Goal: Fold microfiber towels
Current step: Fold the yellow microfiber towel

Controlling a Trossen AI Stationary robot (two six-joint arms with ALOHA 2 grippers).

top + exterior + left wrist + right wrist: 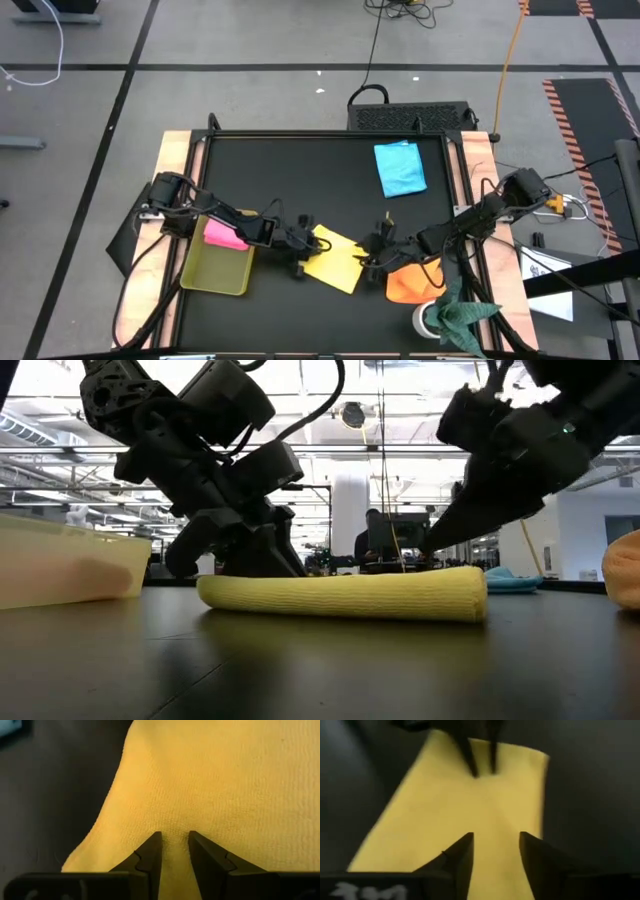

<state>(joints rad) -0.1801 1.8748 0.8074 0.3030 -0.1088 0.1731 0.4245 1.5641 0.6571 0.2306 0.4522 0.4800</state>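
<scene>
You have four microfiber towels on the worktop [300,170]: one yellow towel [335,258], one pink towel [224,235], one orange towel [412,281], one light blue towel [400,168]. One translucent tray [215,272] at 8 o'clock. One green potted plant at 5 o'clock. Two arms.

Black flat table surface [330,170]. Plain yellow microfiber towel [335,258] mid-front; light blue square towel [400,168] near back edge; orange towel [410,281] front right; pink towel [223,235] in translucent yellow-green rectangular tray [215,272].
</scene>
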